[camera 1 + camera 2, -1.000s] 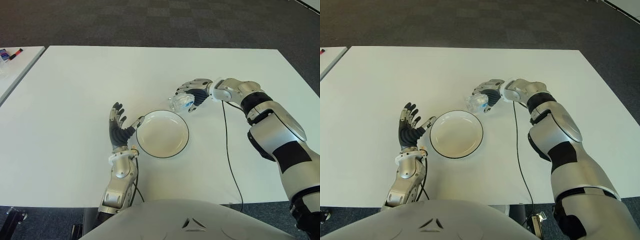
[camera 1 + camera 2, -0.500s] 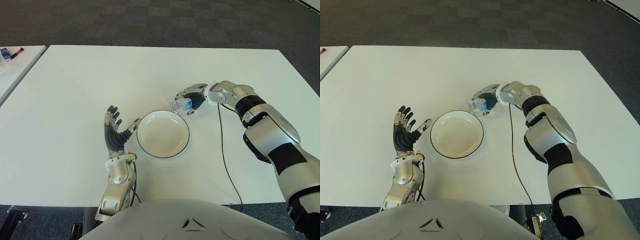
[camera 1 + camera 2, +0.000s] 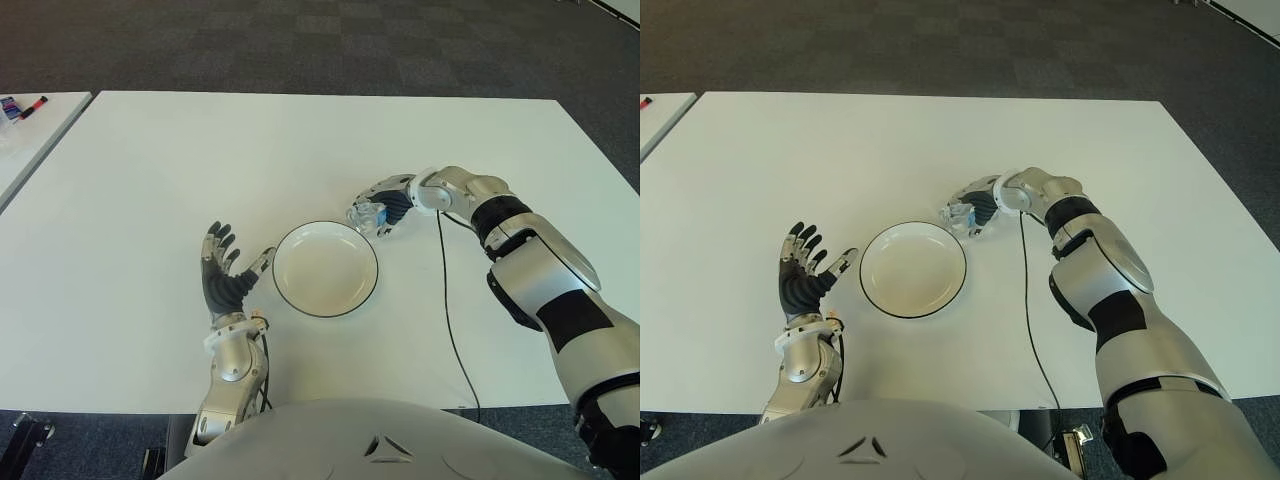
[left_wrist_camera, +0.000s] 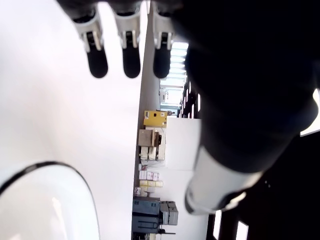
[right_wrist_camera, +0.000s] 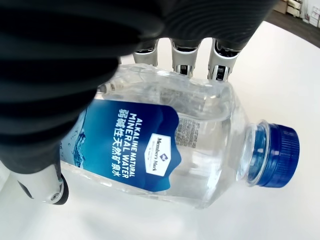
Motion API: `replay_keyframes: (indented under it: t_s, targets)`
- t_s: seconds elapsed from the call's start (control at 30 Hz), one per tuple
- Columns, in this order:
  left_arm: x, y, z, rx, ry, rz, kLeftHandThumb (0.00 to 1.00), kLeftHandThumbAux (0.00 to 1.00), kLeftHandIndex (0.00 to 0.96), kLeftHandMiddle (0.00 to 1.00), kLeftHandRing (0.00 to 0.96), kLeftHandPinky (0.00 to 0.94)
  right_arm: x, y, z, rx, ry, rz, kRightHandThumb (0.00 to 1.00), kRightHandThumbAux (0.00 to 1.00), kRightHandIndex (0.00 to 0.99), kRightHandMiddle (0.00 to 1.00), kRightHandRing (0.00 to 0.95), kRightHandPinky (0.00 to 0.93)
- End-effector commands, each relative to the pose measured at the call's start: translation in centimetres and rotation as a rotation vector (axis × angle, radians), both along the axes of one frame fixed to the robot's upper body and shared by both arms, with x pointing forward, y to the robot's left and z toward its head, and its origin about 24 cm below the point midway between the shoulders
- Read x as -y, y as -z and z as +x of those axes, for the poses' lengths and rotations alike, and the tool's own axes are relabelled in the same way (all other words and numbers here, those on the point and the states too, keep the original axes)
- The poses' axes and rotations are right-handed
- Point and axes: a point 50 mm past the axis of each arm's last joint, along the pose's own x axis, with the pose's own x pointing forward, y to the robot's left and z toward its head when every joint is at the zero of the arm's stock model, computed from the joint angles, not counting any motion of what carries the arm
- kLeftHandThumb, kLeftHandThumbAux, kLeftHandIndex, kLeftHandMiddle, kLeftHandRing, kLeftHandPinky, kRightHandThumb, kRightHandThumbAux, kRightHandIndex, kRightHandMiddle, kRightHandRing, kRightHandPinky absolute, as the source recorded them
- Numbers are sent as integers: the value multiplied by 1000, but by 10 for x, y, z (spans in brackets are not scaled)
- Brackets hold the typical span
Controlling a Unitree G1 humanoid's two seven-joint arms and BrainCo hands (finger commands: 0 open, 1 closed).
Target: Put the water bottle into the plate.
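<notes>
**Bottle lying just beyond the plate's far-right rim**

On the white surface, the left hand shows just left of the plate, fingers spread and holding nothing. The plate, white with a dark rim, is empty. At its far-right edge the right hand is open around the water bottle, a clear bottle with a blue label and blue cap, lying sideways in the fingers.

bottle: clear, blue cap, blue label | plate: white, black rim | table: white
</notes>
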Motion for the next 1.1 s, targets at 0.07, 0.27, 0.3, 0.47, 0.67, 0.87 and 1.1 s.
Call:
replay_keyframes:
  t_s: [0.07, 0.27, 0.3, 0.47, 0.67, 0.87, 1.1]
  targets:
    - [48, -24, -1, 67, 21, -205, 0, 975, 148, 193, 186, 207, 3, 7, -7, -43, -20, -14, 742, 595, 0, 31, 94, 198]
    - [49, -28, -2, 72, 12, -202, 0, 967, 147, 200, 193, 208, 0, 9, -9, -42, -29, -6, 749, 601, 0, 24, 114, 215]
    - [49, -28, -2, 72, 11, -202, 0, 967, 146, 201, 193, 208, 0, 9, -8, -41, -29, -5, 750, 601, 0, 24, 115, 215]
    - [49, -30, -2, 72, 5, -194, 0, 957, 146, 207, 199, 213, -1, 10, -9, -39, -26, 4, 742, 606, 0, 33, 114, 211]
    - [50, -31, -3, 72, 7, -186, 0, 943, 144, 207, 198, 210, -2, 12, -10, -43, -21, 27, 719, 609, 0, 41, 102, 199]
    - [50, -33, -4, 77, 4, -184, 0, 935, 149, 211, 202, 213, -2, 15, -12, -43, -20, 36, 727, 609, 0, 42, 105, 214]
    - [49, -33, -6, 84, 14, -175, 0, 925, 150, 212, 201, 207, 1, 21, -14, -34, -12, 39, 746, 593, 0, 54, 121, 234]
